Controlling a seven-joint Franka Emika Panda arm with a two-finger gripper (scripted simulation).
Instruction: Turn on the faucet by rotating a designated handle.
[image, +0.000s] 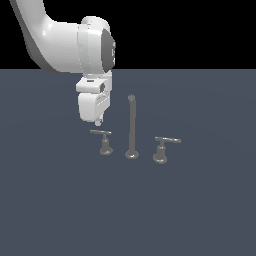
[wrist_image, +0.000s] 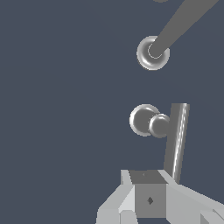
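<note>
The faucet's tall thin post (image: 131, 127) stands mid-scene in the exterior view, with a short grey lever on each side. The handle (image: 102, 139) is the smaller T-shaped lever on the exterior view's left, its thin bar lying level on a flared stem. My gripper (image: 98, 121) hangs just above the outer end of that bar and looks shut, with nothing between its fingers. In the wrist view the handle (wrist_image: 176, 140) shows its bar running up to my gripper (wrist_image: 148, 194); I cannot tell whether they touch. The post (wrist_image: 154, 52) lies beyond.
The larger twin lever (image: 161, 148) stands on the exterior view's right of the post. All three pieces rest on a flat dark blue-grey floor (image: 60, 210). My white arm (image: 60, 40) comes down from the upper left of the exterior view.
</note>
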